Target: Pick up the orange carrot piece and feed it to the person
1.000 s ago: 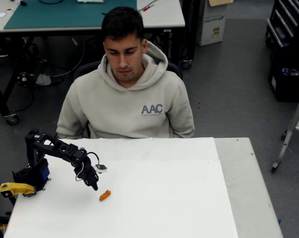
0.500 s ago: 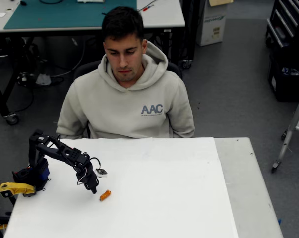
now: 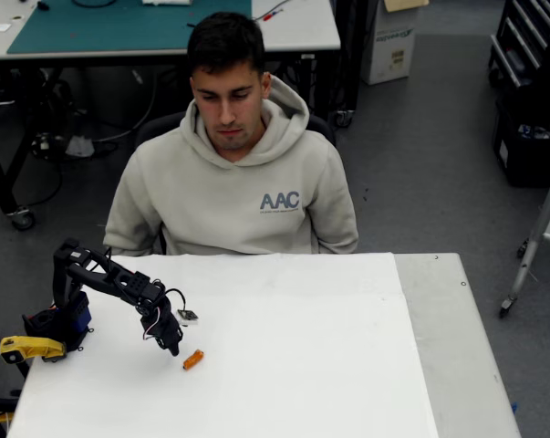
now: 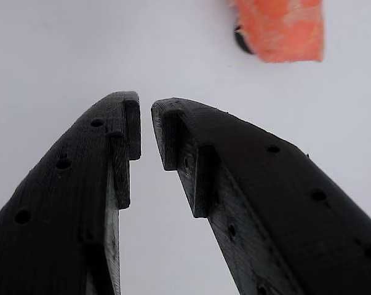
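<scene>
In the overhead view there is one black arm at the left side of the frame, one orange carrot piece point(image 3: 193, 359), one person point(image 3: 233, 173) and one white table point(image 3: 329, 365). The person sits behind the table's far edge in the upper middle of the frame, in a light hoodie with blue lettering, head bent down toward the tabletop. The arm reaches from its base at the left edge toward the lower middle, and its gripper point(image 3: 172, 346) points down at the table, just up and to the left of the carrot piece. The carrot piece lies flat on the white surface, lower left of centre, apart from the fingertips. One yellow clamp point(image 3: 24, 348) sits at the arm's base by the left edge.

In the wrist view the two black fingers point(image 4: 74, 203) rise from the bottom of the frame, their tips separated by only a narrow slit, with nothing between them and bare white table showing through. The one carrot piece point(image 4: 277, 27) lies at the upper right of the frame, beyond the tips and untouched by them.
</scene>
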Robot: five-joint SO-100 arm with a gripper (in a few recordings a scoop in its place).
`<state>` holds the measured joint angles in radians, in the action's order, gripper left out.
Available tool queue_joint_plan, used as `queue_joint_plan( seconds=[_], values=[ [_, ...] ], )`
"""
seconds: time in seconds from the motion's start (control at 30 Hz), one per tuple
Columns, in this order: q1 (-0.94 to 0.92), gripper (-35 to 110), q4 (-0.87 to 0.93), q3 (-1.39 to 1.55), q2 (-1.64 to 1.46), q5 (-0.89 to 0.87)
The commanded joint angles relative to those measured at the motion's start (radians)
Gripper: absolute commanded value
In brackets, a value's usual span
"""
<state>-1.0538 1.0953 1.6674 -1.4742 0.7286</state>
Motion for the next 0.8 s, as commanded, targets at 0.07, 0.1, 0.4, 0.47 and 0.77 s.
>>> queue_joint_plan(
  seconds=[0.07,0.1,0.4,0.47,0.77],
  values=[
    [-0.014,-2,0.008,-0.060,-0.046,0.009],
    [-0.014,-2,0.008,-0.075,-0.044,0.008],
    [-0.014,-2,0.009,-0.179,-0.032,0.005],
    [-0.014,-2,0.014,-0.179,-0.032,0.012],
    [-0.012,-1,0.009,-0.178,-0.032,0.017]
  ],
)
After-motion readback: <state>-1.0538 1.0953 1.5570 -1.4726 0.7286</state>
